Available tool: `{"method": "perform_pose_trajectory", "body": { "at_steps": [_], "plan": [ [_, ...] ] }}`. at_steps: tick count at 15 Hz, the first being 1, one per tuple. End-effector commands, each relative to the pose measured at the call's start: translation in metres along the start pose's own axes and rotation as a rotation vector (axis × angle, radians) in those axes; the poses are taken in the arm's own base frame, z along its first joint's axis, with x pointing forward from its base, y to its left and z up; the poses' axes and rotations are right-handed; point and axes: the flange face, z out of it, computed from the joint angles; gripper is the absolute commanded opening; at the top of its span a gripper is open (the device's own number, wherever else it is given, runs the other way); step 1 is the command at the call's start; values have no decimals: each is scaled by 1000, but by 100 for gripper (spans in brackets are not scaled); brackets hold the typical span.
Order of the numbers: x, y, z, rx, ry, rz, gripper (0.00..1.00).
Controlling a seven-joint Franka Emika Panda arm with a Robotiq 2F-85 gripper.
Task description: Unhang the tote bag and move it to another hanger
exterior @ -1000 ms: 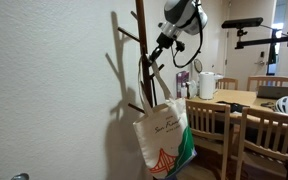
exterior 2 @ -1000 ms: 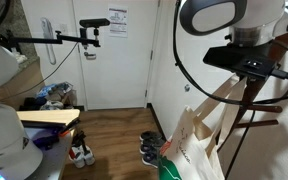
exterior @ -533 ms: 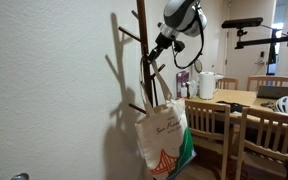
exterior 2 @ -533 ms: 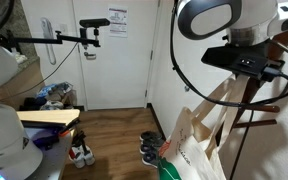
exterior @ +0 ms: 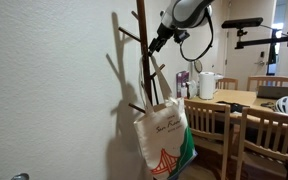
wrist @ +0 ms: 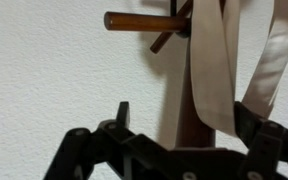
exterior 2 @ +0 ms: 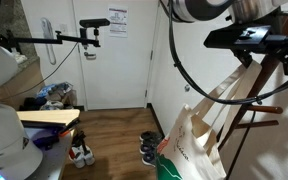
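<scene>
The cream tote bag with its orange bridge print hangs against the dark wooden coat stand, free of my gripper. It also shows in an exterior view as the tote bag, its long handles running up to the stand. In the wrist view the two cream handles drop past a dark hanger peg and along the pole. My gripper is open, its fingers wide on either side of pole and strap. In an exterior view the gripper sits just above the handles' top.
A white wall lies directly behind the stand. Other pegs stick out lower on the pole. A wooden table with chairs stands nearby. Shoes lie on the wood floor near a white door.
My jaws have gone from nearly shut on the handles to wide open. The arm has lifted a little up the pole, and the bag stays hanging.
</scene>
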Motion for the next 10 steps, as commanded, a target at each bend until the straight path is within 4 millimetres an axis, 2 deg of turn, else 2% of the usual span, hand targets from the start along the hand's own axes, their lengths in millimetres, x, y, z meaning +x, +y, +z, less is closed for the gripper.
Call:
{"method": "perform_pose_trajectory", "body": {
  "at_steps": [1, 7, 10],
  "plan": [
    [-6, 3, -33, -81, -37, 74, 100],
    [-18, -3, -77, -158, -123, 115, 100],
    [-25, -13, -93, -83, -156, 98, 100]
  ]
}}
